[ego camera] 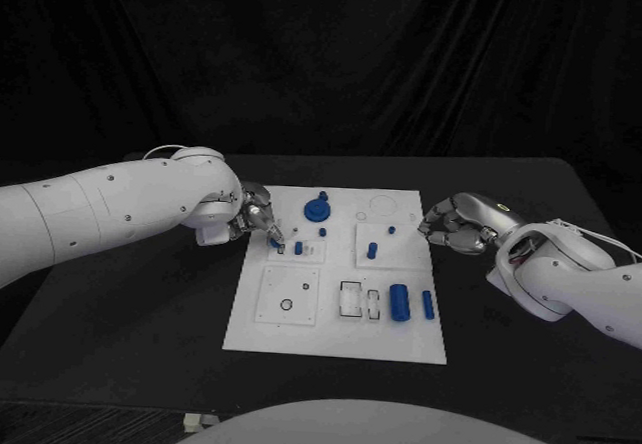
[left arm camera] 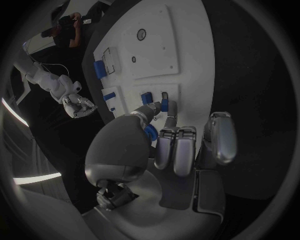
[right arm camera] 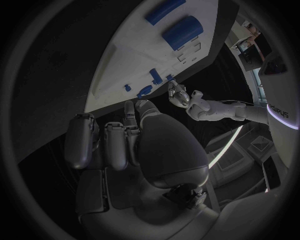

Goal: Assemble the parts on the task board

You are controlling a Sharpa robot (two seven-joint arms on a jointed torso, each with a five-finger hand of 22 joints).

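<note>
The white task board (ego camera: 330, 328) lies in the middle of the black table. My left hand (ego camera: 252, 220) reaches over the board's left edge; its thumb and a finger pinch a small blue part (ego camera: 281, 248), seen at the fingertips (left arm camera: 164, 105) in the left wrist view. A second small blue part (ego camera: 300, 247) stands right beside it. My right hand (ego camera: 458, 224) hovers at the board's right edge with fingers curled in and nothing in it (right arm camera: 125, 145). A round blue knob (ego camera: 318, 208) sits at the far side.
A thick blue cylinder (ego camera: 399, 301) and a slim one (ego camera: 428, 305) lie at the board's near right. Two small blue pegs (ego camera: 372, 250) (ego camera: 392, 229) stand right of centre. A square plate with a ring (ego camera: 288, 302) sits near left. Black table surrounds the board.
</note>
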